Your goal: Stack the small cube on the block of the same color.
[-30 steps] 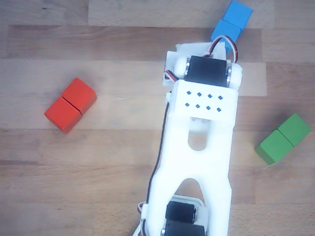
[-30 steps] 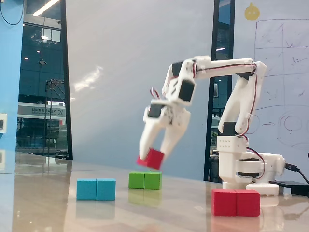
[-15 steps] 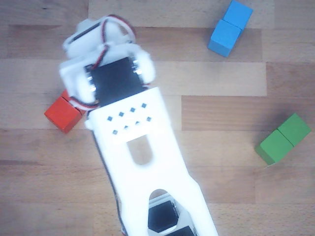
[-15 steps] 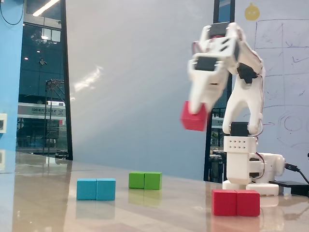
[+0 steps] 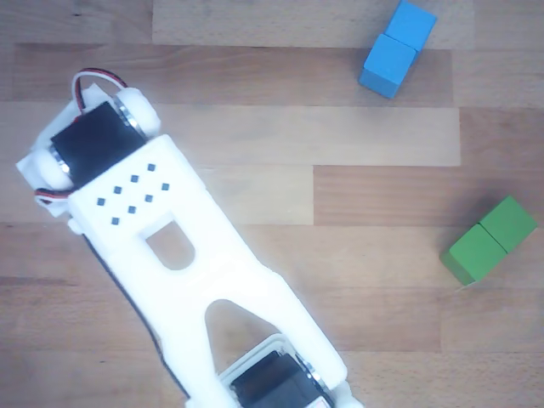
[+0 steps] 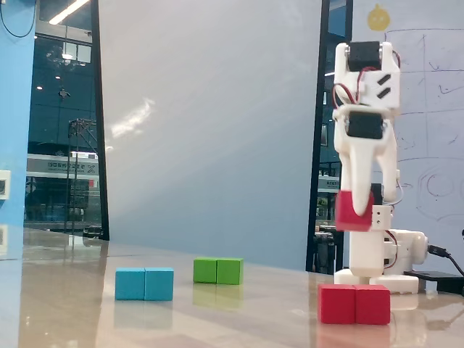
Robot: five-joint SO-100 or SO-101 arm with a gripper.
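In the fixed view my gripper [image 6: 357, 206] points straight down and is shut on the small red-orange cube [image 6: 351, 215]. It holds the cube in the air, roughly a cube's height above the red-orange double-length block [image 6: 354, 304], which lies on the table at the right. The cube hangs over the middle of that block and is clear of it. In the other view the arm's white body [image 5: 170, 246] fills the lower left and hides the cube, the red block and the fingertips.
A blue double-length block [image 5: 396, 49] lies at the top right of the other view, and it is at the left in the fixed view [image 6: 144, 283]. A green double-length block [image 5: 489, 240] lies at the right edge, and it sits mid-table in the fixed view [image 6: 217, 270]. The arm's base [image 6: 380, 261] stands behind the red block.
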